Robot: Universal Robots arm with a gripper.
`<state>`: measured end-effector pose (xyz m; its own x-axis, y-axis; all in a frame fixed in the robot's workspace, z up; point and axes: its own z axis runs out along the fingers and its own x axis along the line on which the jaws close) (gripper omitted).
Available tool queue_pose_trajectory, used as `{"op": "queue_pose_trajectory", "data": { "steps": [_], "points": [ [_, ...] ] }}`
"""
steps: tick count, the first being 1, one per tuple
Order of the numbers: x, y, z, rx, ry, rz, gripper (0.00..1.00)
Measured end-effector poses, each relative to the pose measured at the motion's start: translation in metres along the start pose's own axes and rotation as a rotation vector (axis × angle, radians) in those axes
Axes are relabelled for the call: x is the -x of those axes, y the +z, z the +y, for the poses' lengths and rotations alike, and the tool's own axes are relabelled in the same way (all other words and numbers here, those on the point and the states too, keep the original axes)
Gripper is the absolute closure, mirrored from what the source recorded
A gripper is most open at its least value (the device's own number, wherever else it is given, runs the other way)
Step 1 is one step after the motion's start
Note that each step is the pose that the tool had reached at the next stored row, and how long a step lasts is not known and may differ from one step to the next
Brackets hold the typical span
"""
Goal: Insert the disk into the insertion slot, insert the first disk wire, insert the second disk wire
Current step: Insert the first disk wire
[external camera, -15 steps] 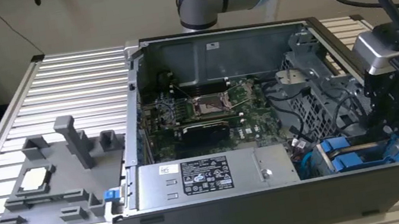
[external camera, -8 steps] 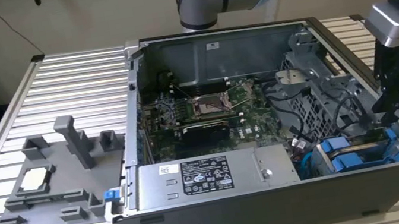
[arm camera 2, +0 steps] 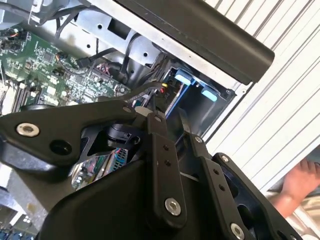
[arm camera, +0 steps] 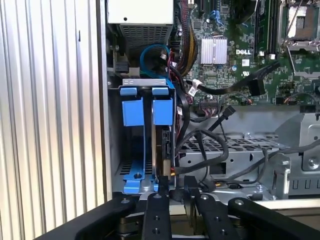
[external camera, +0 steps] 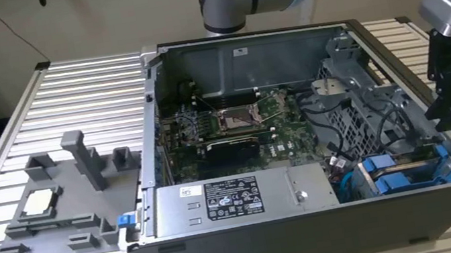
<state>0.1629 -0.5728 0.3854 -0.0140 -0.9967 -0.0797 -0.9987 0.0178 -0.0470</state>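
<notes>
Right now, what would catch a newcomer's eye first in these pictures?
The open computer case sits on the slatted table in the exterior view, its green motherboard exposed. Two bright blue drive carriers stand out in its near corner at the exterior view's right, with the black gripper above that corner's edge.

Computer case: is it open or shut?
Open. The computer case has no cover on its side, so the green circuit board inside shows.
</notes>
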Motion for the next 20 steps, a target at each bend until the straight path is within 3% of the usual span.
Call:
{"op": "queue_pose_trajectory", "data": {
  "steps": [3,16,20],
  "points": [
    [0.0096,0.0008,0.0002,0.0000,0.000,-0.0001,0.73],
    [0.0681,0.0055,0.0012,0.0000,0.000,0.0000,0.73],
    [0.0727,0.0057,0.0057,-0.0004,0.000,-0.0002,0.73]
  ]
}}
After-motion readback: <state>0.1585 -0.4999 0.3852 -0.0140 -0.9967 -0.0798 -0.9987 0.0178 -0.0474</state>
